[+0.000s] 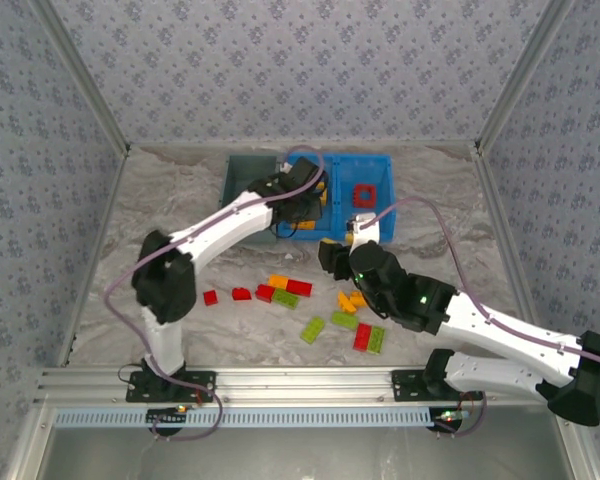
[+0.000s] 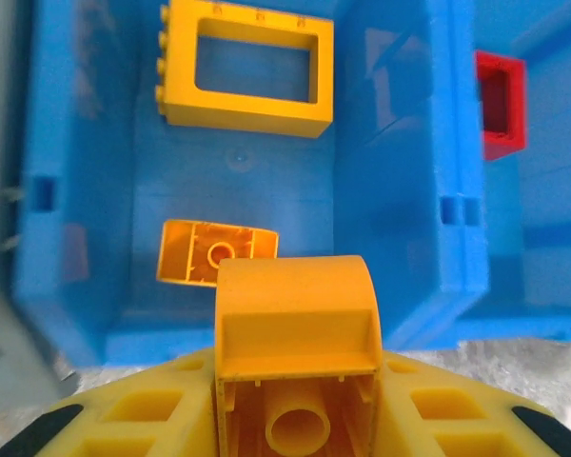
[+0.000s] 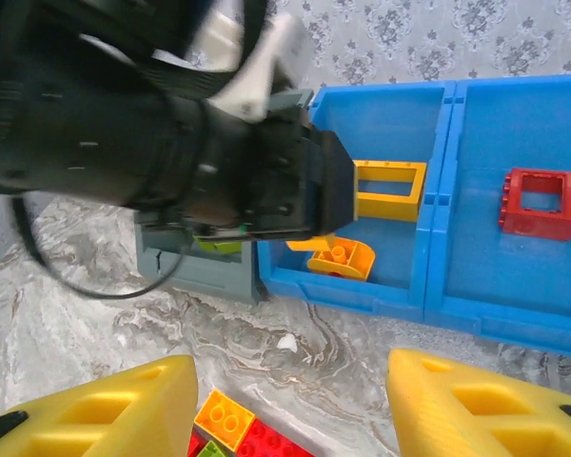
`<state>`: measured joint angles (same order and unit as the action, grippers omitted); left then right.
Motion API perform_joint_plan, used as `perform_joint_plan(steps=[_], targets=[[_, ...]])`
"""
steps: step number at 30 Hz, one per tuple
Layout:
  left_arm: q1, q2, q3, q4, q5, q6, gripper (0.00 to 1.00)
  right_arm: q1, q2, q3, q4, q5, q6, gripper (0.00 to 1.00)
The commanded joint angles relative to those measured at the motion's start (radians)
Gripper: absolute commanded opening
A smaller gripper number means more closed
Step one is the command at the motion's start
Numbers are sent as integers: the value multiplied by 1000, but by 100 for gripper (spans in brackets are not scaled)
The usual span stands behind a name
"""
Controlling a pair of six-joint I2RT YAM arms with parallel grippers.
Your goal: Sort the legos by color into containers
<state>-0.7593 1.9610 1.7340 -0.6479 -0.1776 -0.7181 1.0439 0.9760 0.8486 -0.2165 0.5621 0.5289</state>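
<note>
The left hand (image 2: pixel 297 371) is pinching a curved orange-yellow brick (image 2: pixel 295 305), a finger pressed against each flank and the hollow underside turned toward the wrist camera. It hangs over the blue tray (image 2: pixel 400 190), above the compartment next to the grey bin (image 1: pixel 242 175). On that compartment's floor, just beyond the held piece, lies a second orange-yellow brick (image 2: pixel 217 252) with its hollow side showing. Farther on, near the far wall, a yellow frame (image 2: pixel 247 71) lies flat. Across the divider, the other compartment holds a red frame (image 2: pixel 500 105), also flat. In the right wrist view a lime green piece (image 3: pixel 219 246) shows at the bin, partly hidden behind the left arm.

The right hand (image 3: pixel 290 371) is spread, with nothing between its fingers (image 3: pixel 105 409). It hovers over the counter (image 3: pixel 76 305), near the tray's front wall but apart from it. Just below it an orange brick (image 3: pixel 224 417) sits touching a red brick (image 3: pixel 266 443).

From above, the loose legos (image 1: pixel 299 288) lie scattered on the counter between the tray and the arm bases. Several reds and an orange are in a loose row to the left. Greens, another orange and another red are beside the right forearm.
</note>
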Motion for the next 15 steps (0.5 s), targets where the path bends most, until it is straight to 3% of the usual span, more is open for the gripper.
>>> perform_joint_plan(steps=[1,7,15], targets=[[28,89,125,-64,60,54,37,-8,-19,10,-36,30,-10,57],[59,211,207,-52,150,42,38,-14,-17,-3,-35,22,11,58],[60,252,209,-43,199,19,44,-28,-7,-3,-35,8,21,58]])
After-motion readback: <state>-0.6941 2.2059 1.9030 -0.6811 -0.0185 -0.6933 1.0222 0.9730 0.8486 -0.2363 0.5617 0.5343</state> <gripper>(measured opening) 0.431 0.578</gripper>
